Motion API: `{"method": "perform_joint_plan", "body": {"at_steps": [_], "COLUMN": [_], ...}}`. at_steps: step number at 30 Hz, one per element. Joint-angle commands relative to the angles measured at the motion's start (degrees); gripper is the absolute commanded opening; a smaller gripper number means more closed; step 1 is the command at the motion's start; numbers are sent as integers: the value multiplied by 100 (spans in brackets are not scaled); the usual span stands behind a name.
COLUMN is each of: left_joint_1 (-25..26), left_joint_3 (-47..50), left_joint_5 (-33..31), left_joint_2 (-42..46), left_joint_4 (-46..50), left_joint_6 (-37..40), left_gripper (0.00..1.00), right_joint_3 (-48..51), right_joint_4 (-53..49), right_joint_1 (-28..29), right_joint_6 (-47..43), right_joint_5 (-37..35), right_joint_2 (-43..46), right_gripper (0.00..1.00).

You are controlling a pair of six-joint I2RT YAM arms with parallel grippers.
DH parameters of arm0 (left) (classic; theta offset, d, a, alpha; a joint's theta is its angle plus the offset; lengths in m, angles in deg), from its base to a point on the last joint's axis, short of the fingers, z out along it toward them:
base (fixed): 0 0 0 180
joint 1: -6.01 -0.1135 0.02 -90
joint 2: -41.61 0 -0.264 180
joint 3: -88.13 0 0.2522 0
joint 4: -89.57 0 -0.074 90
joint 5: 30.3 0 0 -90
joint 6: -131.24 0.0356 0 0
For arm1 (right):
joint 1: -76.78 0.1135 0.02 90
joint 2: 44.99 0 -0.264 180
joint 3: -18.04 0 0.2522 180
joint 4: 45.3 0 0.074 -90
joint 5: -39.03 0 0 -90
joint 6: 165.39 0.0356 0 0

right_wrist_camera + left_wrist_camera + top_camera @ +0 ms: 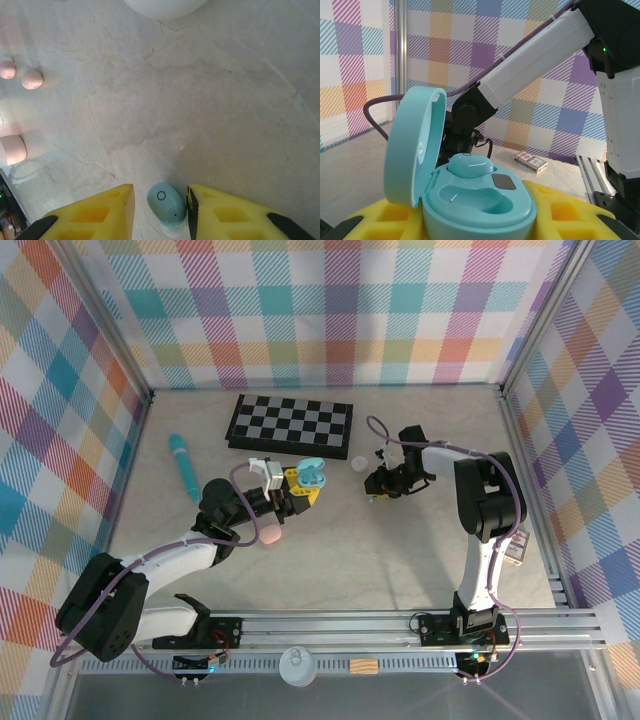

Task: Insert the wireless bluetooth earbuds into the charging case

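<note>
The left gripper (298, 490) pinched the open case (480, 202), one earbud (469, 165) seated at its twelve o'clock, the socket (470, 197) at six empty. At the case's three o'clock, the right gripper (160, 201) straddled a blue earbud (166, 204) on the table (200, 100), jaws not quite pinched. It probably needed to centre, squeeze gently and lift straight.

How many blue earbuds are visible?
2 blue earbuds: one seated in the open teal case, one on the table inside the right hand. Others may be hidden.

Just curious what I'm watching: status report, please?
Left gripper clamps open charging case, one earbud seated. Right gripper straddles blue earbud on table, not yet clamped. Nothing blocking.
</note>
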Motion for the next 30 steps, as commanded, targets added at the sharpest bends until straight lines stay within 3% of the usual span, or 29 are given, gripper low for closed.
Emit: {"method": "perform_joint_plan", "body": {"at_steps": [1, 18, 26, 30], "left_joint_1": [-26, -27, -19, 33], "left_joint_3": [-109, -85, -111, -118], "left_joint_5": [137, 137, 26, -348], "left_joint_2": [-42, -67, -140, -274], "left_joint_4": [-395, -421, -292, -268], "left_joint_6": [-28, -27, 216, 537], "left_gripper": [29, 29, 29, 28], "right_joint_3": [78, 212, 481, 616], "right_joint_4": [-367, -188, -61, -203], "right_joint_1": [35, 62, 130, 213], "right_joint_6": [-119, 159, 605, 825], "right_joint_5": [49, -68, -538, -843], "right_joint_2": [68, 259, 1016, 1605], "right_gripper": [30, 18, 19, 19]}}
